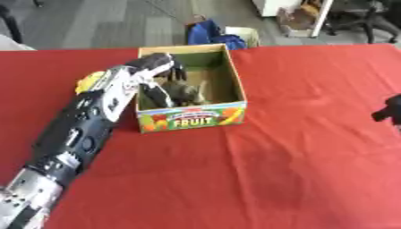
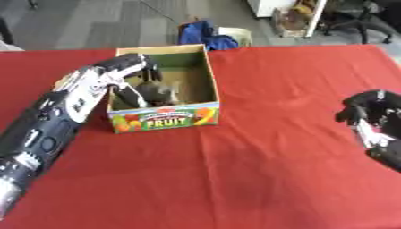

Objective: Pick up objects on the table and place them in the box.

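Red cloth covers the table (image 1: 297, 170). The left hand (image 1: 160, 65) reaches into the box (image 1: 192, 120), fingers curled over a grey object (image 1: 184, 91) inside; whether it pinches it, I cannot tell. Withdrawing could snag the left wall and drag the box. The right hand (image 2: 368, 112) hovers curled, far right.

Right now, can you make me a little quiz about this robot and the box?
1. True or false: the left robot hand reaches into the fruit box.
2. What colour is the tablecloth? A green, B red, C white.
3. Fill in: the right robot hand is over the table's ____ side.

Key: 1 true. 2 B. 3 right.
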You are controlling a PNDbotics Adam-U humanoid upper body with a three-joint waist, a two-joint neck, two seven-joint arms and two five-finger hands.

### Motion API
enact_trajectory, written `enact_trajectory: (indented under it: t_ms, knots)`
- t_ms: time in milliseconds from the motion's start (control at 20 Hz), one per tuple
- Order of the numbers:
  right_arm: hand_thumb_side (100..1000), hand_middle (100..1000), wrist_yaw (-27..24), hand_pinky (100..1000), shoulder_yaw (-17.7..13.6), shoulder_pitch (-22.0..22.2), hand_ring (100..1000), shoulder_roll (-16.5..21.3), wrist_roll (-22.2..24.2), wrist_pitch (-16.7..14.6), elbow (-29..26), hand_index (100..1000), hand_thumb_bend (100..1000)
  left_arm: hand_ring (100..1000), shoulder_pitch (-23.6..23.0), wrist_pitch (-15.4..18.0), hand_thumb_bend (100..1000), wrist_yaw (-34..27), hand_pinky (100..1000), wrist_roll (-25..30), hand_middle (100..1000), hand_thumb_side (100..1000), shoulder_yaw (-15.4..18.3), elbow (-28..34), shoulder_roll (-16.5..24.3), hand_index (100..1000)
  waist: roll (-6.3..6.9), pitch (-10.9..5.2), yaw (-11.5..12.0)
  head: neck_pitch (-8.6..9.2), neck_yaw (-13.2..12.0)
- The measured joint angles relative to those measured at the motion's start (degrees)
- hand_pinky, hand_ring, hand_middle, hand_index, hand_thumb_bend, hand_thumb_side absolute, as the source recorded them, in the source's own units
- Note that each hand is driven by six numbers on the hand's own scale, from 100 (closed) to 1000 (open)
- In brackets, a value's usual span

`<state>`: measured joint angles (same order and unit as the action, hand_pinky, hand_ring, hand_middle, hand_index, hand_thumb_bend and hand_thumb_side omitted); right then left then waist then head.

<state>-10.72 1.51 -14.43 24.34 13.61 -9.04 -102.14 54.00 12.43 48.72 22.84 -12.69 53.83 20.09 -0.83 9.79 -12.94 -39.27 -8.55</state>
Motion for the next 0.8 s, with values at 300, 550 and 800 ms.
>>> enact_trajectory:
  t_ms: [300, 550, 800]
  knots:
    - [292, 489, 0.00, 653, -0.02, 0.00, 549, 0.00, 0.00, 0.00, 0.01, 642, 100, 647, 0.01, -0.45, 772, -2.01, 698, 1.39, 661, 238, 0.43, 3.98, 1.66, 738, 0.05, 0.00, 0.50, 0.01, 0.25]
    - [295, 489, 0.02, 653, -0.09, 0.31, 549, 0.01, -0.02, -0.02, 0.03, 642, 100, 651, -0.01, -2.21, 795, -6.67, 700, 1.45, 665, 218, 2.17, 10.46, 6.15, 750, 0.52, -0.05, 1.17, 0.01, 0.89]
    - [298, 489, 0.09, 653, -0.13, 0.65, 549, 0.03, -0.05, -0.02, 0.18, 642, 100, 653, -1.72, -5.11, 801, -7.53, 697, 0.38, 672, 166, 4.26, 13.75, 11.97, 756, 0.79, -0.21, 1.73, 0.00, 1.63]
